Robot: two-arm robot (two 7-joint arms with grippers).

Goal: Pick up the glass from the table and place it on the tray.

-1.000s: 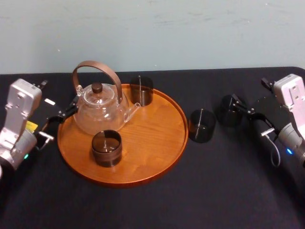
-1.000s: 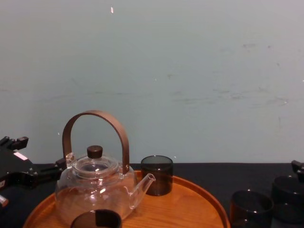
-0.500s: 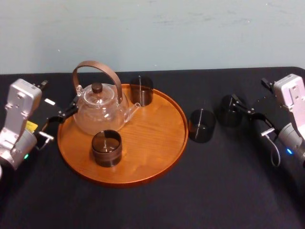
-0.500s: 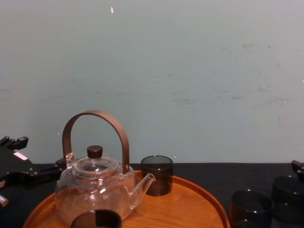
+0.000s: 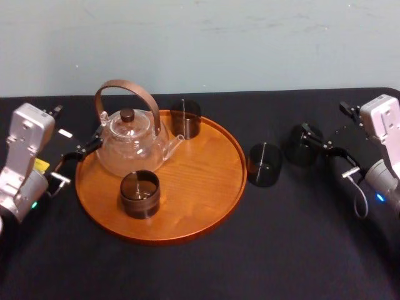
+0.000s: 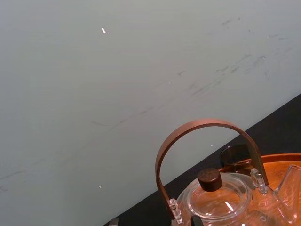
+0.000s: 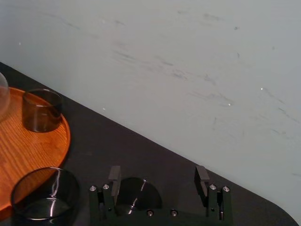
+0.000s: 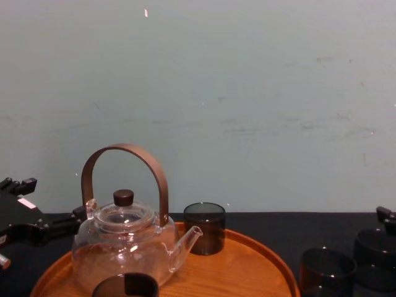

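On table (image 5: 281, 250), right of tray (image 5: 200, 194) | right gripper (image 7: 158, 175) fingers apart above and beside glass (image 7: 133, 192), off-centre | left gripper (image 5: 74, 161) parked beside tray | risk, I think: moving in pushes glass sideways against second glass (image 5: 264, 164).

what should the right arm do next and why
Probably ease the open right end effector around the dark glass farthest right on the table: it appears below the fingers, ungripped, off the tray. Left end effector idles by the teapot.
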